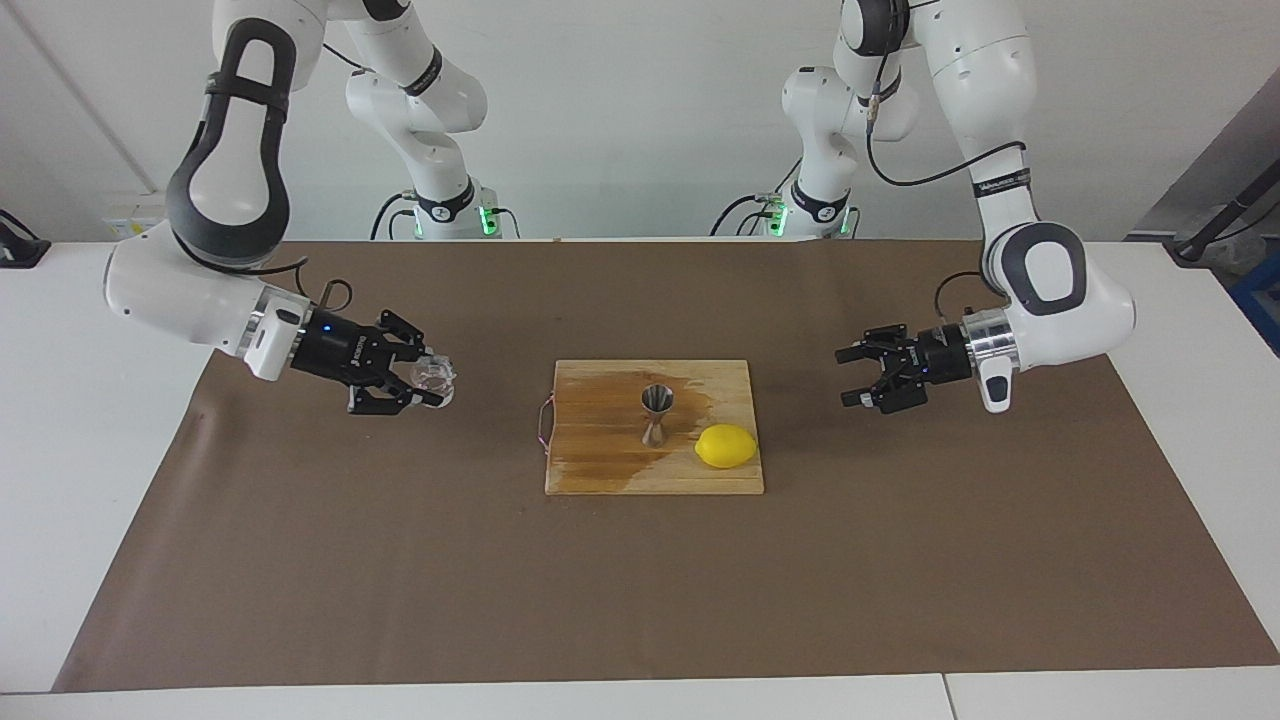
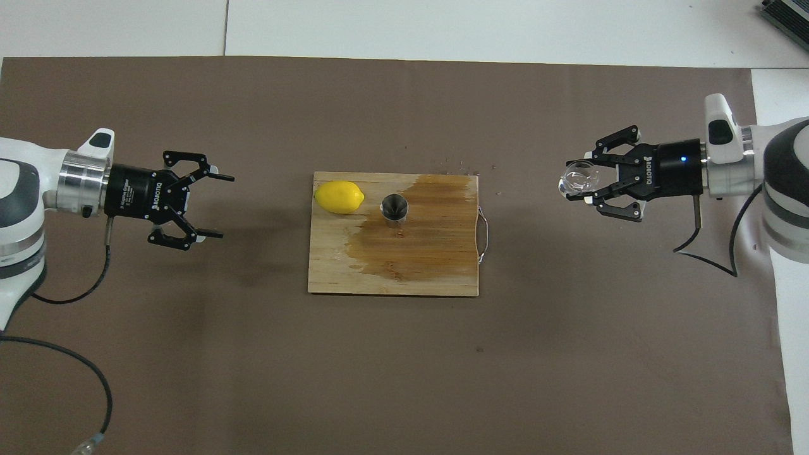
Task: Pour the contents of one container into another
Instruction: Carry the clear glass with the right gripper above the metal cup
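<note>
Glass cup (image 1: 436, 377) sat clamped in the right tool (image 1: 428, 382), carried sideways off the board, over the brown paper (image 1: 300, 560) toward the right arm's end of the table (image 1: 80, 450). Cup lay tilted, mouth turned away from the wrist; whether any liquid remained in it could not be told. Grip was across the cup's sides, which probably left the rim free for pouring. Steel jigger (image 1: 657, 413) stood upright on its lower cone near the middle of the wooden board (image 1: 600, 470), open cone up, so it could receive a pour from above. A dark wet patch spread over the board around the jigger, reaching the edge with the wire handle; likely spill, so a careless tip could add to it or knock the light jigger over. Lemon (image 1: 726, 446) rested on the board just beside the jigger, toward the left arm's end, not touching it. Board's wire handle pointed toward the right arm's end. Left tool (image 1: 853, 375) hung released, fingers spread and holding nothing, over the paper well apart from the board; that arm was moving. Judged: cup was well apart from the jigger, so a pour would call for bringing it over the upper cone first.
</note>
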Action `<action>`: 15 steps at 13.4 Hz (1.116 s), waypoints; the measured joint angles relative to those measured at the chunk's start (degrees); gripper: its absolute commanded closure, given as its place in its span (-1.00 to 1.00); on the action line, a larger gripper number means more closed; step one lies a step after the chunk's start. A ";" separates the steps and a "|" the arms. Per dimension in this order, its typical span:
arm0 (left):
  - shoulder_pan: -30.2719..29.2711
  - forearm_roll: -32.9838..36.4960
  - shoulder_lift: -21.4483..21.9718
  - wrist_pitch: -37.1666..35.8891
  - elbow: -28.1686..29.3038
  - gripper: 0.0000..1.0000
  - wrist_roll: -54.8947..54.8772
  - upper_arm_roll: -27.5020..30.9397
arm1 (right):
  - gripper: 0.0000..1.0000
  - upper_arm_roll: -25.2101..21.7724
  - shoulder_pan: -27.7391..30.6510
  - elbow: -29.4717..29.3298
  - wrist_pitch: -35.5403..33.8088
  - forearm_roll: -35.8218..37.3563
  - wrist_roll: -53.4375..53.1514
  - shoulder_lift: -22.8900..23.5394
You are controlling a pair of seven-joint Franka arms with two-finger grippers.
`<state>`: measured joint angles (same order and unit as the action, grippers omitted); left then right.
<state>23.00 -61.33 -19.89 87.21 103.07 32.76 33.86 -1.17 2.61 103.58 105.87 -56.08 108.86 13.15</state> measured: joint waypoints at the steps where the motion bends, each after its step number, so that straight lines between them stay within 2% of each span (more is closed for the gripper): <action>1: -1.08 3.95 0.06 -1.08 -2.27 -1.00 -1.13 0.04 | 1.00 0.02 -2.08 -0.05 2.39 0.04 -2.28 -0.08; 3: -2.43 12.21 0.25 -2.36 -5.84 -1.00 -7.26 0.07 | 1.00 0.06 -5.78 -0.35 6.76 0.88 -6.83 -0.09; 9: -2.68 34.69 0.51 -2.66 -15.35 -1.00 -26.37 -0.47 | 1.00 0.09 -14.05 -2.20 12.89 6.63 -16.24 -0.08; 11: -1.57 38.75 0.71 0.17 -17.44 -1.00 -31.15 -0.59 | 1.00 0.10 -16.57 -3.13 13.92 9.24 -20.08 -0.09; 15: -0.66 42.41 0.91 9.34 -17.91 -1.00 -41.79 -0.68 | 1.00 0.07 -19.73 -3.56 16.43 11.40 -22.89 0.07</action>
<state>22.34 -18.92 -18.98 96.55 85.15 -9.03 33.18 -1.10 -17.12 100.02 122.30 -44.68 85.97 13.22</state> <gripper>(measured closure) 0.000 0.515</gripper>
